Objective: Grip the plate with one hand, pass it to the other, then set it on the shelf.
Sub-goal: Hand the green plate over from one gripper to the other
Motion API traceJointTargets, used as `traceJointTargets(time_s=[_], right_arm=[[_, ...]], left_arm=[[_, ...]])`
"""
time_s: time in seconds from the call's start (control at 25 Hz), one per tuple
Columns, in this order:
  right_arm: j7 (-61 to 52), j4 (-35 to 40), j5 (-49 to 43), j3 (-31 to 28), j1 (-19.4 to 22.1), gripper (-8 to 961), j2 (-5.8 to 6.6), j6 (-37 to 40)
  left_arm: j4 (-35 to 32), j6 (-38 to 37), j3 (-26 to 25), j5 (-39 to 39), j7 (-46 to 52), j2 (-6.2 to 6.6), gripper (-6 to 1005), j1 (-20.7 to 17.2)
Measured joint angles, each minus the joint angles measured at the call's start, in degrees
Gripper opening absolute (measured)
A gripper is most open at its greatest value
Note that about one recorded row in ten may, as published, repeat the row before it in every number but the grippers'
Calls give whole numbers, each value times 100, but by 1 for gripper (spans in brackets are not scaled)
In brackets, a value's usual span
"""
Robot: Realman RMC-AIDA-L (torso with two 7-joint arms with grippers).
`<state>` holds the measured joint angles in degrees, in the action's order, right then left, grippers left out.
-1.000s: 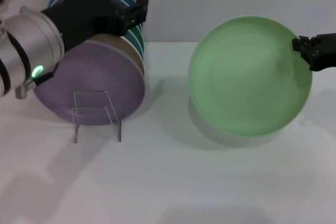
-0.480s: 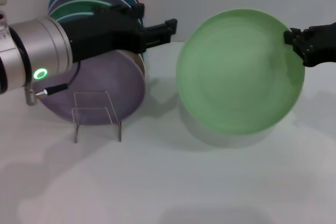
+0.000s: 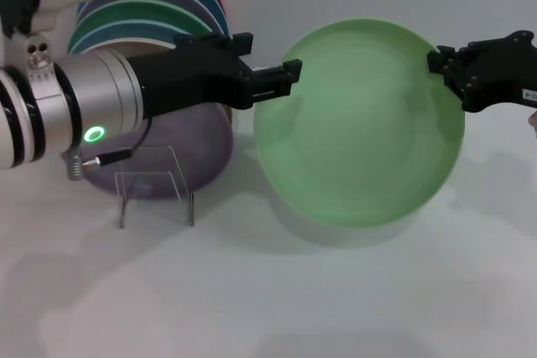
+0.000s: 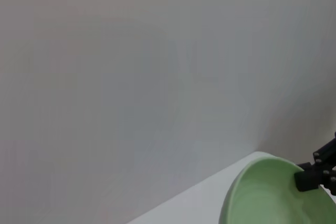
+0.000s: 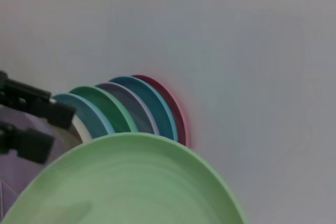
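Observation:
The pale mint-green plate [image 3: 361, 127] hangs upright above the table, held by its upper right rim. My right gripper [image 3: 446, 69] is shut on that rim. My left gripper [image 3: 277, 60], on the arm with the green ring light, reaches across from the left with its jaws open at the plate's left rim. I cannot tell whether it touches the rim. The shelf [image 3: 155, 182] stands at the left behind the left arm. The left wrist view shows the plate [image 4: 273, 195] and the right gripper [image 4: 317, 174]. The right wrist view shows the plate [image 5: 126, 182] and the open left gripper [image 5: 44, 129].
The shelf holds a row of upright plates: a lilac plate [image 3: 180, 144] in front, then darker green [image 3: 134, 18], blue and dark red ones behind, also in the right wrist view [image 5: 131, 103]. A pale wall stands close behind. The white table [image 3: 268, 291] lies below.
The right gripper has carried the plate to the left. The left arm has swung right, away from the shelf, until its open jaws reached the plate's left rim.

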<state>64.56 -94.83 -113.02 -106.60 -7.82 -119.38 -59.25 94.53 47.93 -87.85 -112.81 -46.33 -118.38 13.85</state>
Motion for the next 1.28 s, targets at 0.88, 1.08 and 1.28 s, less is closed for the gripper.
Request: traceJointTargets(time_s=[0.88, 1.08, 1.28], right_arm=[[2, -273, 189, 304, 88, 18, 8, -3], [7, -274, 199, 317, 96, 18, 10, -7], [15, -224, 325, 323, 92, 19, 20, -34]], left_arm=[[-430, -363, 46, 47, -349, -1, 739, 99], [-414, -617, 149, 148, -547, -7, 529, 2], [-444, -695, 223, 187, -675, -8, 286, 29]])
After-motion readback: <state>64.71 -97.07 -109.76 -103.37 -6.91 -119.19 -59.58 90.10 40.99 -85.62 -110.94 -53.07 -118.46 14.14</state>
